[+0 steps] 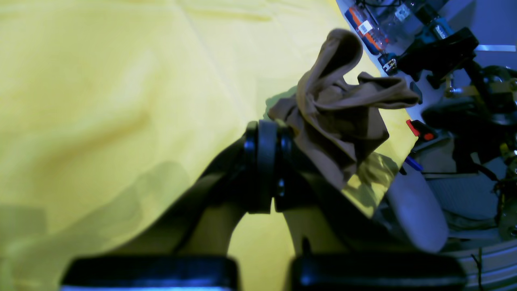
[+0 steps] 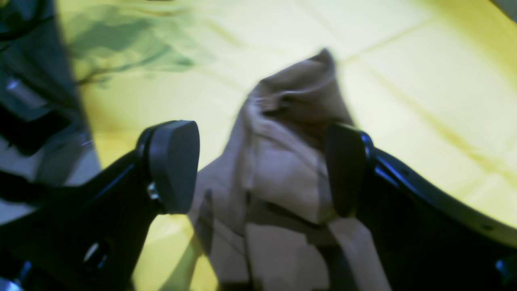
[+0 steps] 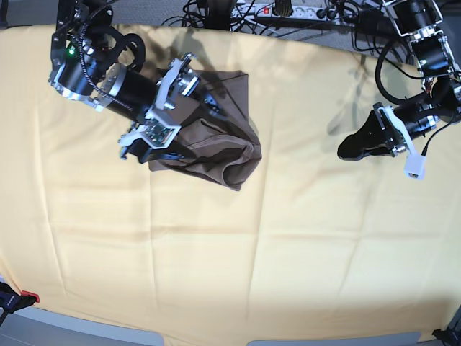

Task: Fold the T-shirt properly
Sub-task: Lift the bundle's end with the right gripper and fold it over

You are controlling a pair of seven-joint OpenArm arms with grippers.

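The taupe T-shirt lies crumpled in a heap on the pale yellow cloth at the back left. My right gripper is over the heap. In the right wrist view the right gripper is open, with one pad on each side of a raised bunch of the T-shirt. My left gripper hovers over the cloth at the right, apart from the shirt. In the left wrist view the left gripper is shut and empty, with the T-shirt bunched up beyond it.
Cables and a power strip run along the table's back edge. A red clamp sits at the front left corner. Beyond the table edge in the left wrist view stand a bottle and dark equipment.
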